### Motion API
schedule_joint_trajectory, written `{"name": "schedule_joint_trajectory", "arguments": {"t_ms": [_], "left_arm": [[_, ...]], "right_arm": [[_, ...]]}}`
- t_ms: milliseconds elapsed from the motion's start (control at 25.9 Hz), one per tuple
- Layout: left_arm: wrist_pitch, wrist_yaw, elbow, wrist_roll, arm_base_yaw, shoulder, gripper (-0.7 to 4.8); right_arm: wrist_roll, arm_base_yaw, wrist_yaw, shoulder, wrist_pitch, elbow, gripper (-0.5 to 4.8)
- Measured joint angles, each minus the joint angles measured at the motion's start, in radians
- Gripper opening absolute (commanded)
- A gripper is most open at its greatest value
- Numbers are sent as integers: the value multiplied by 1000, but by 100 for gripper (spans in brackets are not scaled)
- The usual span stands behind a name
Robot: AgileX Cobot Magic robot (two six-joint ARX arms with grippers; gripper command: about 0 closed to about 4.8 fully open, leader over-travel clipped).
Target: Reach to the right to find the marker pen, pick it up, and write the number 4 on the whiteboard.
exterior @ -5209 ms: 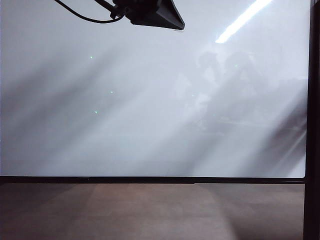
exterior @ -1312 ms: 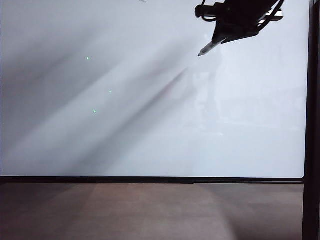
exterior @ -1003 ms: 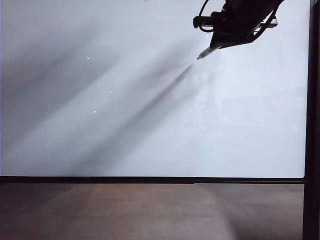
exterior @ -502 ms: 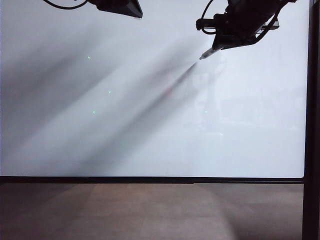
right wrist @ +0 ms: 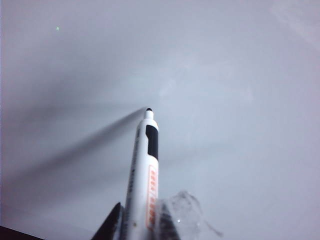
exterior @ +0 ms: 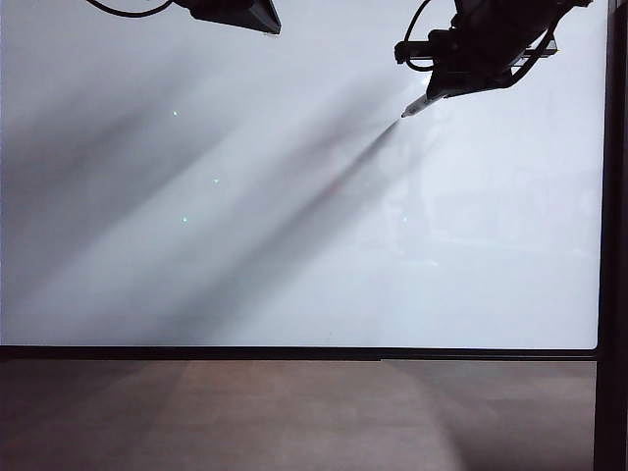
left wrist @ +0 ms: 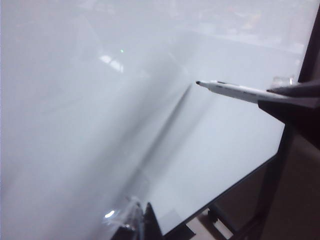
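The whiteboard (exterior: 294, 245) (left wrist: 75, 130) (right wrist: 230, 70) fills most of every view, and no number 4 is in view on it. At the exterior view's top right, my right gripper (exterior: 444, 90) (right wrist: 142, 222) (left wrist: 295, 100) is shut on the marker pen (exterior: 417, 105) (left wrist: 235, 90) (right wrist: 142, 175). The pen is white with a black tip, and it points down-left at the board. Its shadow runs almost up to the tip, so I cannot tell whether the tip touches. My left gripper (exterior: 240, 14) (left wrist: 142, 222) hangs at the top left with its fingertips together and nothing between them.
A thin black frame (exterior: 294, 352) borders the board below, and a dark post (exterior: 613, 196) stands on its right. Brown wooden surface (exterior: 294, 417) lies under the board. Small green light dots (exterior: 175, 113) speckle the board's left half. A black cable (exterior: 128, 10) trails from the left arm.
The right gripper has shifted the pen a little to the right, and the pen's shadow has closed up to the tip. The left gripper has come into view at the top left.
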Motion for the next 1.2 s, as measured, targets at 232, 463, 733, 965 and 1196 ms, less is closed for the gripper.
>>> {"name": "schedule_joint_trajectory", "arguments": {"t_ms": [232,463,733,965,1196], "left_arm": [[-21,0,0,0,0,0,-5],[-23,0,0,0,0,0,-5],[-31,0,0,0,0,0,-5],[-35,0,0,0,0,0,-5],[-45,0,0,0,0,0,-5]], "right_arm": [[-4,-6,0,9,7,0,-6],[-15,-9,0,37,14,-2,-6],[-23,-15,-2,43,25,-2,-6],[-25,-26,-12,45,24,-2,-5],[-25,-31,-21,45,22,-2,-6]]}}
